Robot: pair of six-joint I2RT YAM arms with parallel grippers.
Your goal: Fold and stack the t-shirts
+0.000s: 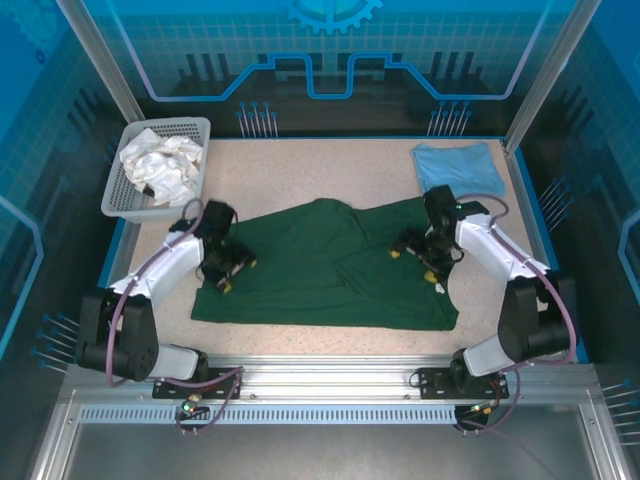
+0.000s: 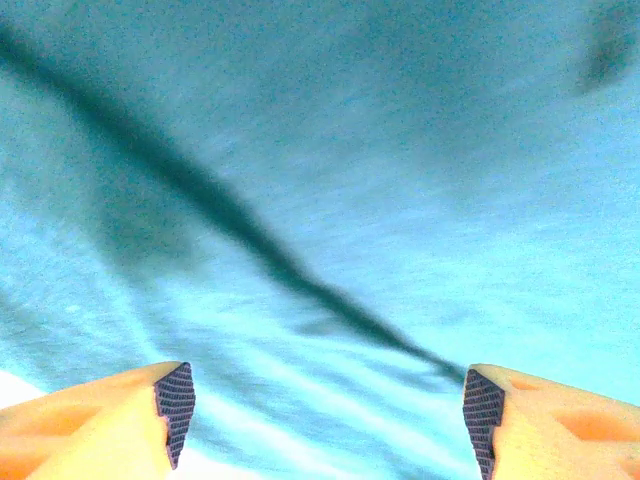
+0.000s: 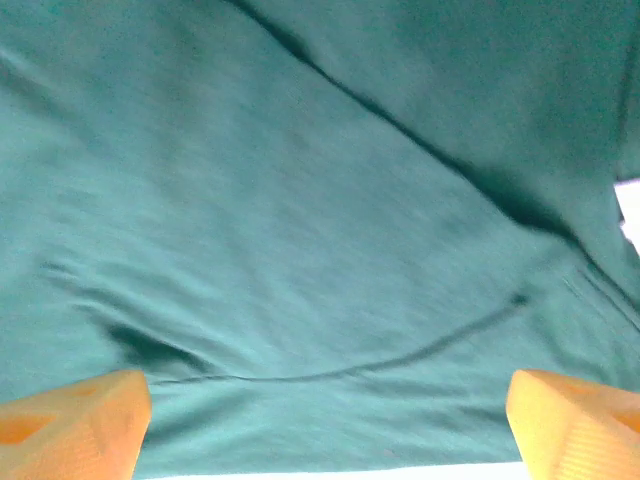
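Two arms bent low over green t-shirt [image 1: 320,270], left gripper [image 1: 236,276], right gripper [image 1: 417,270] (both spread wide, empty)

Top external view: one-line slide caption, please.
Left gripper and right gripper open over the spread green shirt; blue shirt far right, basket far left.

Top cam overhead; wrist cams close; all share green shirt [image 1: 330,270].
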